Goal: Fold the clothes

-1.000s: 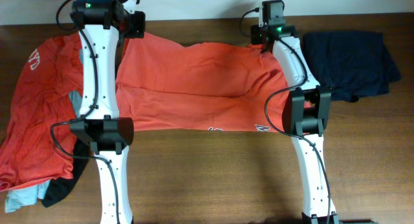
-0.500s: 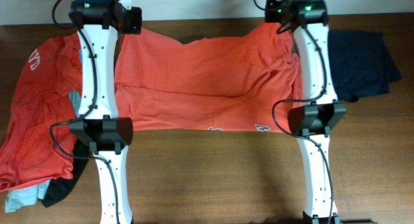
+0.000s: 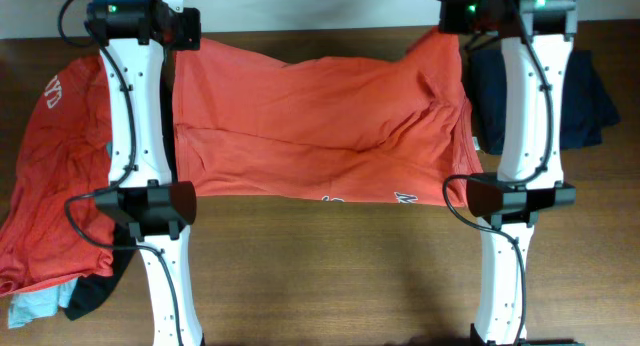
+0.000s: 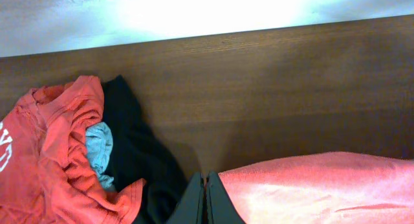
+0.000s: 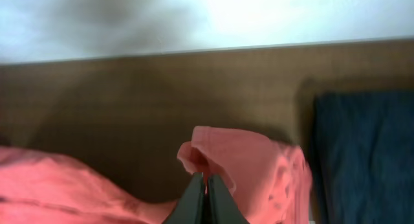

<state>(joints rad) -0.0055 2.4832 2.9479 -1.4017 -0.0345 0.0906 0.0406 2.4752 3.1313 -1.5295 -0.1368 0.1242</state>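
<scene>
A large orange-red T-shirt [image 3: 310, 126] lies stretched across the middle of the table, white lettering at its near edge. My left gripper [image 3: 178, 31] is shut on its far left corner; in the left wrist view the jaws [image 4: 206, 185] pinch the orange cloth [image 4: 310, 188]. My right gripper [image 3: 455, 11] is shut on its far right corner, and the right wrist view shows the jaws [image 5: 205, 182] pinching a raised fold of the shirt [image 5: 252, 162]. The shirt hangs slack between both grippers along the far edge.
A pile of clothes lies at the left: another orange-red shirt [image 3: 50, 156], a black piece [image 3: 95, 286] and a pale grey-blue piece [image 3: 35, 304]. A folded navy garment [image 3: 585, 96] lies at the far right. The table's far edge meets a white wall.
Both grippers have moved outward and toward the far edge, the right one markedly to the right, pulling the shirt's far edge wider.
</scene>
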